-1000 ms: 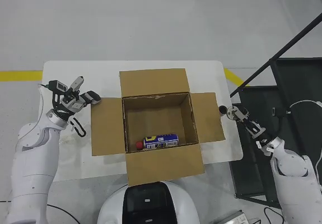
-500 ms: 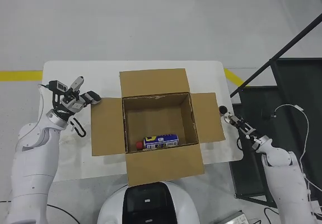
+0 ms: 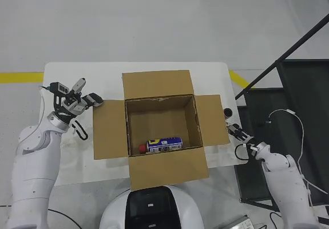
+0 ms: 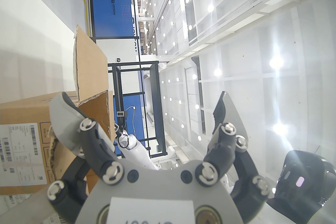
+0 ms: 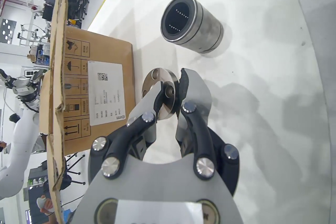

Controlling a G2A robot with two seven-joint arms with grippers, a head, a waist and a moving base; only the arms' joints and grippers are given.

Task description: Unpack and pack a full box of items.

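Observation:
An open cardboard box (image 3: 158,86) stands mid-table with its flaps spread; a blue and yellow spray can (image 3: 164,144) lies inside near the front wall. My right gripper (image 3: 233,129) hovers low over the table just beyond the box's right flap. In the right wrist view this gripper (image 5: 170,83) is shut on a small metal flange disc (image 5: 152,79). A steel cylinder bearing (image 5: 193,24) lies on the table beyond it, also seen from above as the bearing (image 3: 228,112). My left gripper (image 3: 75,97) is raised left of the box, open and empty (image 4: 141,109), its fingers pointing upward.
The white table (image 3: 95,74) has bare room behind and left of the box. A black metal rack (image 3: 301,103) stands close off the table's right edge, with a white cable (image 3: 293,114) hanging near my right arm.
My right gripper has drawn back along the table's right edge toward the robot, away from the cylinder bearing. The left arm has stayed still.

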